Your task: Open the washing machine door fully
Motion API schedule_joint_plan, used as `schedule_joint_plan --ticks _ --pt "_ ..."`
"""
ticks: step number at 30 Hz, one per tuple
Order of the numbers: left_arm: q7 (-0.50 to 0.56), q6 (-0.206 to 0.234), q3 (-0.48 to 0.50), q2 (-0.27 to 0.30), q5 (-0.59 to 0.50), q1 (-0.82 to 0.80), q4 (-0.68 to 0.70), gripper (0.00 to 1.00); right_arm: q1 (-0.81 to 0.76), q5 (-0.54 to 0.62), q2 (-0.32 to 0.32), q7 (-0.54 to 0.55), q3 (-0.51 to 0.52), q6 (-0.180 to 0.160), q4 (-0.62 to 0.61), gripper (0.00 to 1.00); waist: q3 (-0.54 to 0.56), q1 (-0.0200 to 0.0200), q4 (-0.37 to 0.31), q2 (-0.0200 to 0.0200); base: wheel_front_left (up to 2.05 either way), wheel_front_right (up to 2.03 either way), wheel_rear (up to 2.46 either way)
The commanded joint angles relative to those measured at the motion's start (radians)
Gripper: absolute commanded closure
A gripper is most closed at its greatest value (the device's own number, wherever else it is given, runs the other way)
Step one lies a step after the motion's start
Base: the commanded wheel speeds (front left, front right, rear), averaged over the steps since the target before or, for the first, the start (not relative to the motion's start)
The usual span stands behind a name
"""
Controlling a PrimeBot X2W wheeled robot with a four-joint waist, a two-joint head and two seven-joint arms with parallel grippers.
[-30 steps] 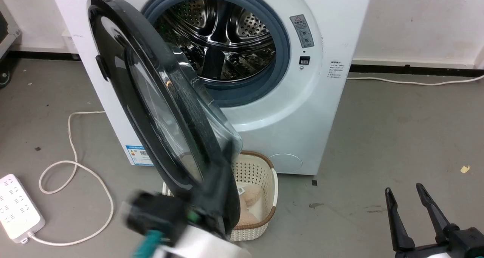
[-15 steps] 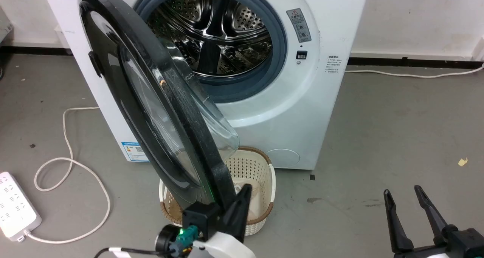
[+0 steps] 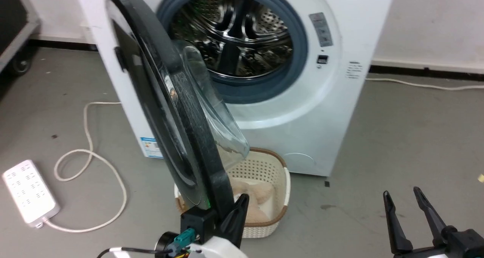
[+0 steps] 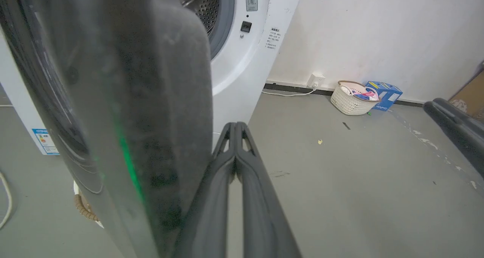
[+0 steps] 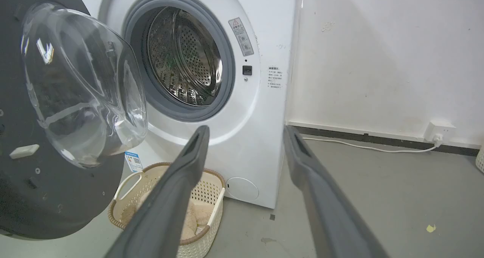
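The white washing machine (image 3: 310,110) stands with its steel drum (image 3: 234,35) exposed. The washing machine door (image 3: 189,125) is swung out on its left hinge, its black rim nearly edge-on to the head view and its glass bowl (image 3: 215,114) facing right. My left gripper (image 3: 242,199) is shut with nothing in it, right beside the inner side of the door's lower rim (image 4: 132,99); its fingers (image 4: 236,144) are pressed together. My right gripper (image 3: 401,192) is open at the lower right, well clear of the door. From the right wrist, the door (image 5: 56,197) is at the left, beyond my right gripper (image 5: 245,131).
A cream perforated basket (image 3: 272,182) holding something beige sits on the floor under the door. A white power strip (image 3: 28,192) and its looped cable (image 3: 90,152) lie at the left. Another basket (image 4: 353,99) and a blue box (image 4: 382,93) stand by the far wall.
The head camera has shifted, so the whole scene sits further right. My left arm, blurred at the door's lower edge a second ago, is now lower and still moving by the rim. My right gripper is unchanged.
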State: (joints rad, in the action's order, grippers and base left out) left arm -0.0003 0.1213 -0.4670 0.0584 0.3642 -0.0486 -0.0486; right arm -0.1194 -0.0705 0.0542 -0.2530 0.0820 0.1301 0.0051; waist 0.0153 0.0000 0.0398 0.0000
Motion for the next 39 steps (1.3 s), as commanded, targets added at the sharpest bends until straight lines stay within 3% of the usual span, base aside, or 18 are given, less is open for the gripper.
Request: schedule_joint_plan --ticks 1,10,18,28,39 --pt "0.004 0.014 0.022 0.031 0.001 0.021 0.004 1.00 -0.010 -0.005 -0.004 -0.008 0.000 0.001 0.002 0.00 0.009 0.0000 0.034 0.0000 0.00 0.00 0.00" --pt "0.060 0.042 0.059 0.098 0.016 0.086 0.066 1.00 -0.019 -0.015 -0.004 -0.008 -0.004 0.001 0.009 0.00 0.019 0.0000 0.168 0.0000 0.00 0.00 0.00" --pt "0.078 0.105 0.189 0.173 0.048 0.106 0.114 1.00 -0.015 -0.015 -0.004 -0.009 -0.020 0.001 0.010 0.00 0.005 0.0000 0.237 0.0000 0.00 0.00 0.00" --pt "0.103 0.132 0.365 0.295 0.102 0.081 0.117 1.00 0.004 0.003 -0.004 -0.008 -0.031 0.001 0.003 0.00 -0.064 0.0000 0.233 0.0000 0.00 0.00 0.00" --pt "0.069 0.082 0.582 0.451 0.211 -0.032 -0.041 1.00 0.058 0.049 -0.004 0.013 -0.021 0.001 -0.031 0.00 -0.189 0.0000 0.177 0.0000 0.00 0.00 0.00"
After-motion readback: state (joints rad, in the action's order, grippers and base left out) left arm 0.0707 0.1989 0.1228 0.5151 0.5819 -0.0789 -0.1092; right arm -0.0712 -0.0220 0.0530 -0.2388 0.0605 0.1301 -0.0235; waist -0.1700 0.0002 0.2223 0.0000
